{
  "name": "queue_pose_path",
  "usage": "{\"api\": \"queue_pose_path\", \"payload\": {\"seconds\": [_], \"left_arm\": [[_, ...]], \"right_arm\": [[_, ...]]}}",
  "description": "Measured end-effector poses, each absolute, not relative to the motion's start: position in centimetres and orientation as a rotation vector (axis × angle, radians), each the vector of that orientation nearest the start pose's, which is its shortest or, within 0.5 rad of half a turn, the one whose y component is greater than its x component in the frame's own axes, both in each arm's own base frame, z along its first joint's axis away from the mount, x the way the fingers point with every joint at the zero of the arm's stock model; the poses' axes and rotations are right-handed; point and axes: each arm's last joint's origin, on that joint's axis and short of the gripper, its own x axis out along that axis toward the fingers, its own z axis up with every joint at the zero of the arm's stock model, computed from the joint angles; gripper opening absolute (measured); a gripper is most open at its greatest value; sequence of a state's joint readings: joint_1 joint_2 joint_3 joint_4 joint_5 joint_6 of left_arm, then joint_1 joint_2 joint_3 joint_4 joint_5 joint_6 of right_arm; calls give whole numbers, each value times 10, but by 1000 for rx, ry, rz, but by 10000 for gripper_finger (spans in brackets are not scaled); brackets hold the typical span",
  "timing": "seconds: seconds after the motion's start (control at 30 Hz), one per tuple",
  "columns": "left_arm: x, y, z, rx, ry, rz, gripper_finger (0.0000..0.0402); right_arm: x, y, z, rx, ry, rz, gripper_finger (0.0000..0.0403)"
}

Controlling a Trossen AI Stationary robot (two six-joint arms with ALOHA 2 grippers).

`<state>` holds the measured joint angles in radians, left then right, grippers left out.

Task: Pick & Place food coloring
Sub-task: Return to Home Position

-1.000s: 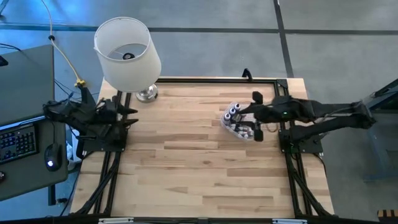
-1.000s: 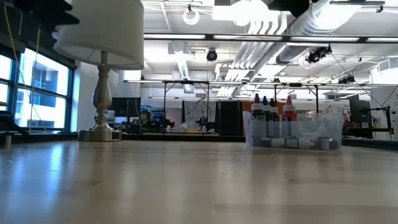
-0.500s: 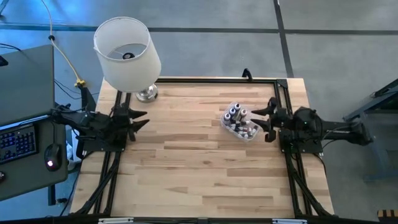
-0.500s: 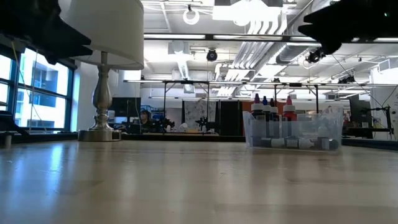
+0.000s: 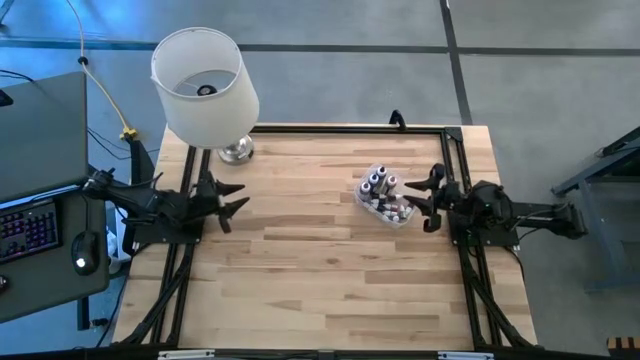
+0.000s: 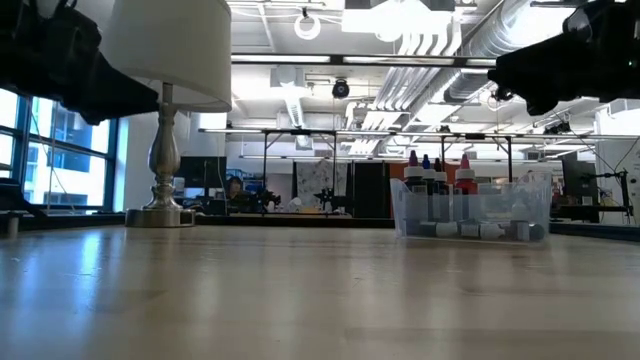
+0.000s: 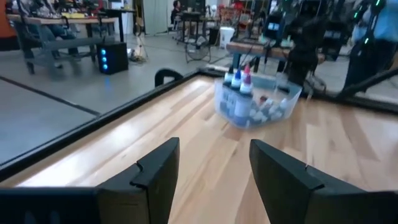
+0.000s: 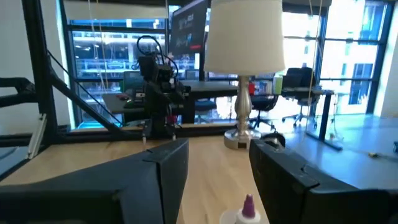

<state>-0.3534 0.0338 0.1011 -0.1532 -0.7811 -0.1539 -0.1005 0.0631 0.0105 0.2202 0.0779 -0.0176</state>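
Right end effector (image 5: 425, 196), (seemingly) beside food coloring (image 5: 379, 186)

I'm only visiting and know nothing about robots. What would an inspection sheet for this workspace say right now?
Surface: wooden table, light planks inside a black frame.
Job's things: food coloring bottles all in the clear tub, right of centre; none seen loose on the wood.
Clutter: lamp at the far left corner.
Grippers: left gripper open and empty at the left edge; right gripper open and empty, close beside the tub.
Cables: yellow cable off the table, beside the lamp.
Surroundings: keyboard on a side desk to the left; a person seated far across the room.
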Motion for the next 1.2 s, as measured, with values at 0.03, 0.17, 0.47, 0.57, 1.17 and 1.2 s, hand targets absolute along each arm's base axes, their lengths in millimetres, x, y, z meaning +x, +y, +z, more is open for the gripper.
{"api": "queue_pose_path", "payload": {"seconds": [0.03,0.17,0.47,0.57,1.17,1.2], "left_arm": [[87,-10,178,-99,49,432,195],[89,-11,175,-93,61,422,195],[90,-12,173,-84,75,422,195],[90,-12,174,-87,71,420,195],[90,-12,174,-95,58,419,195],[90,-12,174,-95,58,419,195]], "right_arm": [[99,-12,183,-12,-162,-179,165],[99,-12,182,-2,-153,-178,165],[99,-12,182,-2,-152,-179,165],[99,-12,182,-2,-151,-179,165],[99,-12,182,-2,-151,-179,165],[99,-12,182,-2,-151,-179,165]]}}
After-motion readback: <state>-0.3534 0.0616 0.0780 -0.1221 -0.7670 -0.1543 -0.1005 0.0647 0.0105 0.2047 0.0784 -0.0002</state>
